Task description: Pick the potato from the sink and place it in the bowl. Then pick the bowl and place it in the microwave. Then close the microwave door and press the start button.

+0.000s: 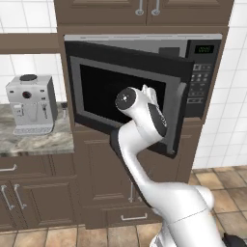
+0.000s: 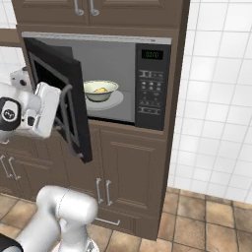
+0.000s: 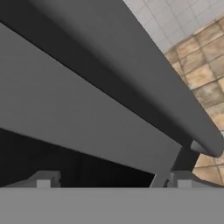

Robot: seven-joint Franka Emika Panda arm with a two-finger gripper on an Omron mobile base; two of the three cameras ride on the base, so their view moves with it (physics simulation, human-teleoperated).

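Cream-green bowl (image 2: 100, 90) seated inside microwave (image 2: 150, 81)
Gripper (image 3: 113, 181) is spread wide against the half-open microwave door (image 1: 129, 91).

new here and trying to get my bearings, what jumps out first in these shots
The microwave door stands half open, swung out to the left of the microwave. Inside, the bowl sits on a white plate with the potato in it. The white arm's gripper, jaws wide, sits right up against the door's dark grey handle.
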